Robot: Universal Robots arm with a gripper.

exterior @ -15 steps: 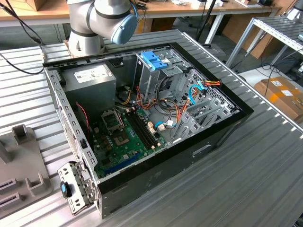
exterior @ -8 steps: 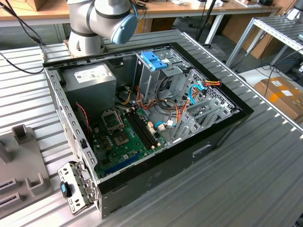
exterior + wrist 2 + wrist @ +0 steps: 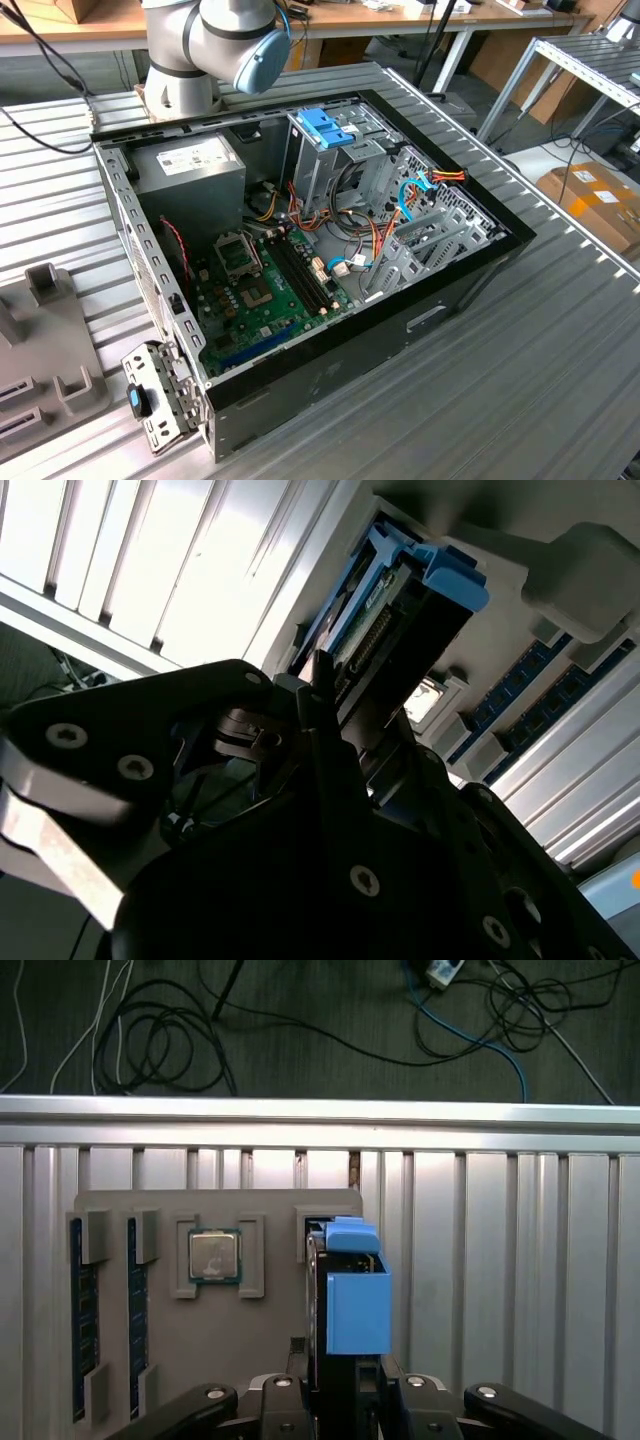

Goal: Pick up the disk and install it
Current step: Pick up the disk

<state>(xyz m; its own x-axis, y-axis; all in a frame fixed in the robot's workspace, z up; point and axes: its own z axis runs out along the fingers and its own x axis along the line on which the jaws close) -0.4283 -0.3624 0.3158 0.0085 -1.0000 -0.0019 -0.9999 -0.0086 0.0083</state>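
disk: light-blue carrier, brighter blue end tab, dark metal edge
tool: black, silver screw heads
holder tray: plain matt grey
processor chip: silver, green rim
table: silver metal, parallel ribs
computer case: black shell
circuit board: green
drive cage: grey metal, blue top

Exterior view: high, aslant, taking in the whole computer case. First wrist view: straight down past the gripper; second wrist view: close, oblique, sharing the disk and grey tray.
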